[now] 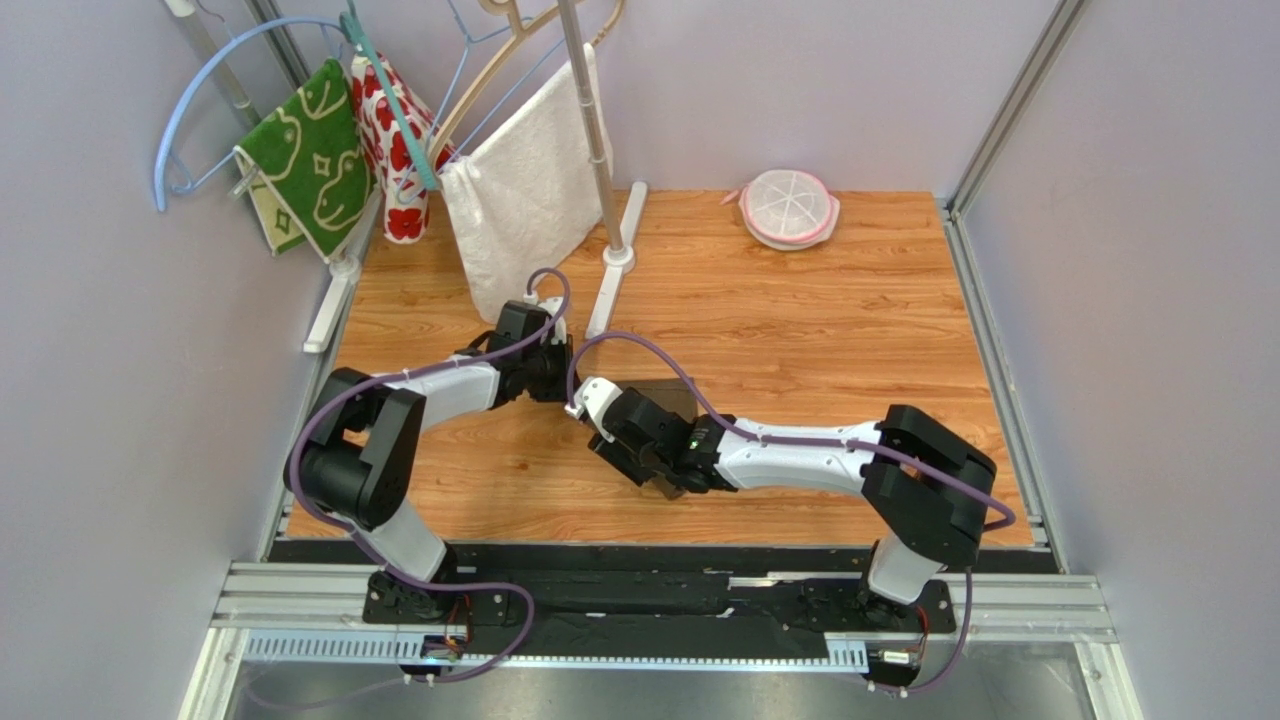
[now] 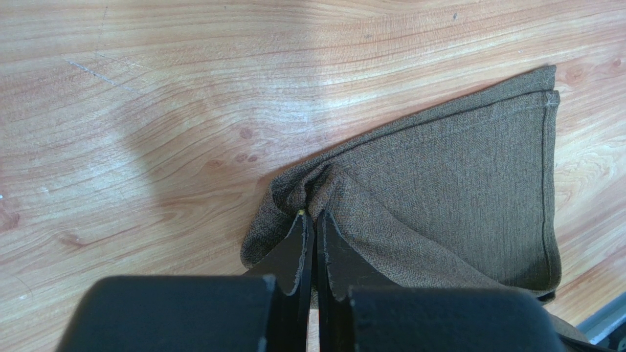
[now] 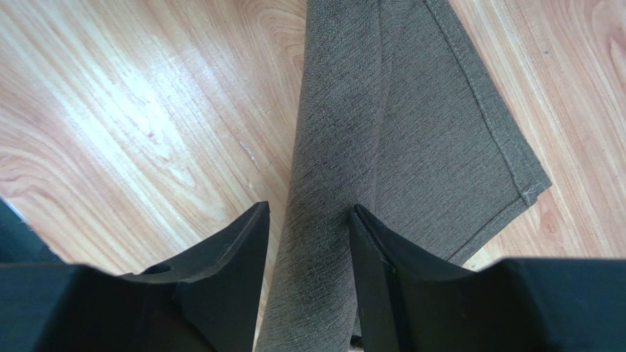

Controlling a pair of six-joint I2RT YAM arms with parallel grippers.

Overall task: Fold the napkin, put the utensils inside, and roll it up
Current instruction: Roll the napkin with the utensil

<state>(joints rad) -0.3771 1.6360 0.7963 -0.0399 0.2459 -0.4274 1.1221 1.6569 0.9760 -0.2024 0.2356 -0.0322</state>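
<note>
- We see the napkin (image 3: 411,132) on the desk (image 3: 110,110), near its middle and under both wrists. It is dark brown, matte, hemmed and partly rolled.
- Its rolled part runs straight ahead from the right end effector (image 3: 310,207), whose fingers are spread on both sides of it.
- The left end effector (image 2: 311,220) is pressed together and pinches a puckered fold of the napkin.
- We judge the right arm better placed for rolling.

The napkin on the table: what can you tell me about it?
The napkin is dark brown woven cloth with a stitched hem, lying folded on the wooden table. One part is rolled and runs between the fingers of the open right gripper; the left gripper, shut, pinches a puckered fold.
</note>
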